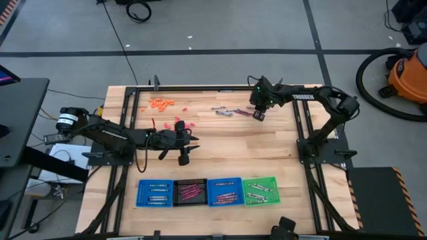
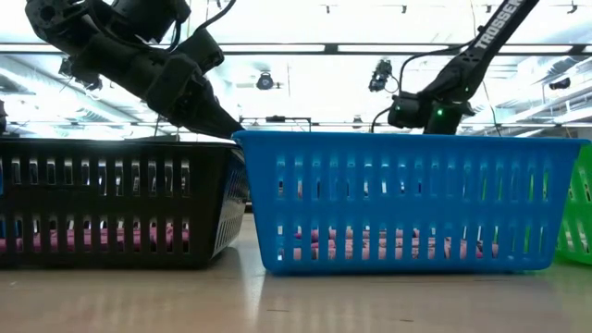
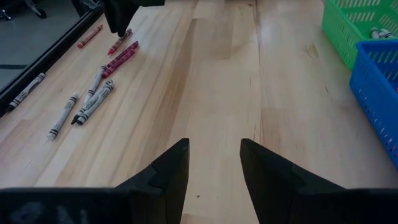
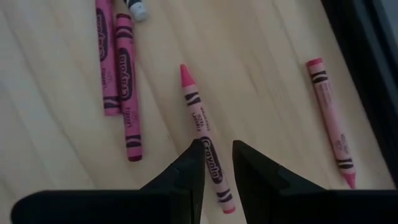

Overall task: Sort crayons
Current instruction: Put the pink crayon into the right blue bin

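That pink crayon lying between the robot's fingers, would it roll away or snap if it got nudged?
The pink crayon is a thin round stick lying flat on the smooth wooden table, so a sideways nudge would probably roll it. It looks stiff and light. Its paper wrapper may help the right gripper grip it; the bare tip seems more fragile.

Paper-wrapped crayons (image 4: 203,148) lie on a smooth pale wood table (image 1: 267,147); slotted plastic trays (image 2: 407,199).
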Tool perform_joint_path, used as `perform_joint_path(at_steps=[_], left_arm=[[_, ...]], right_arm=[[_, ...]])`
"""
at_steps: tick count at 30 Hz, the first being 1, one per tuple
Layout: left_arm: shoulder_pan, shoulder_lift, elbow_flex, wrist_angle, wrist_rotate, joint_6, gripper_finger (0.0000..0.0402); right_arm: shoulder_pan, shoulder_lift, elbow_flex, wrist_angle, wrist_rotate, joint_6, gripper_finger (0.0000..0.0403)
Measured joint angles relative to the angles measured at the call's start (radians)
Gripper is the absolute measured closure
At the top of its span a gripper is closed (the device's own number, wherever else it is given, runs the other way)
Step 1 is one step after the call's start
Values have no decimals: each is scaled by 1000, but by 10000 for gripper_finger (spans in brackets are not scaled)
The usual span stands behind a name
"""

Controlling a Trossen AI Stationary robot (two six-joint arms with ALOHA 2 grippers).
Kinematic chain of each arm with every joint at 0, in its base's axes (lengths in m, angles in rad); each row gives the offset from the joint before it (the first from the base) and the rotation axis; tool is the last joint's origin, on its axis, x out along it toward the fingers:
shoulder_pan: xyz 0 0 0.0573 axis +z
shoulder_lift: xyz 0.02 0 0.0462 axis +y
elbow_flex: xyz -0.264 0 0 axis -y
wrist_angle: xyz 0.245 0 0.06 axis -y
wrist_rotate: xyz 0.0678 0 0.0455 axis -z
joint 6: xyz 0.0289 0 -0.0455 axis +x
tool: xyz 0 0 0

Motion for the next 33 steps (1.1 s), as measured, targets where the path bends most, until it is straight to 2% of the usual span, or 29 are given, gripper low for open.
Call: perform_joint_path(at_steps=[9,20,23,29,33], left_arm=[[0,0,0,-5,0,3,246],[0,0,0,-16,0,4,246],[0,0,0,-16,0,4,246],[0,0,0,-16,0,3,246],[0,0,0,-16,0,3,246]], right_arm=[[-51,1,0,-5,-93,-27,314],[-75,-6,-109,82,-113,-33,317],[-70,-5,-110,79,-107,-30,335],[-68,-4,-93,50,-98,-12,395],[-62,-7,-93,44,-76,17,394]])
